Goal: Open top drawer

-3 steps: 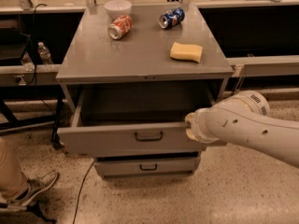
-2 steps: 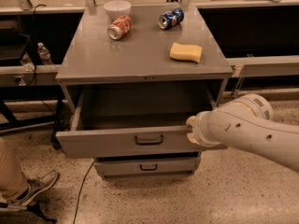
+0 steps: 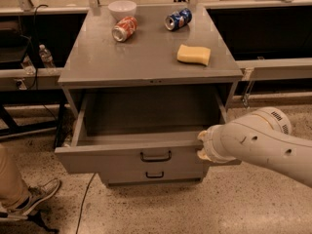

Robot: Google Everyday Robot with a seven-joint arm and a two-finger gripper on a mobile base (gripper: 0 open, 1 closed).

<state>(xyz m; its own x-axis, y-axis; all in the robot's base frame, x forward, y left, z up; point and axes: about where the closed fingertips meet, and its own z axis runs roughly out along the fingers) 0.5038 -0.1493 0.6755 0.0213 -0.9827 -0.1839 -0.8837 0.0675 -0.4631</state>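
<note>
The top drawer (image 3: 122,159) is in the middle of the frame, a bit below center. It is pulled far out of the grey cabinet (image 3: 146,57). The inside is deep, grey and plain. A small black handle (image 3: 156,156) sits in the middle of its front.

The gripper (image 3: 202,145) is at the right end of the drawer front, by the top edge. The big white arm (image 3: 258,145) comes in from the lower right of the frame and covers most of it. It cannot be told if the gripper is apart or together.

A lower drawer (image 3: 155,175) shows just under the open one, and it is shut.

On top of the cabinet are a white bowl (image 3: 122,7), a red can (image 3: 125,28) on its side, a blue can (image 3: 178,19) on its side, and a yellow sponge (image 3: 193,54). A shoe (image 3: 36,197) is in the lower left corner.
</note>
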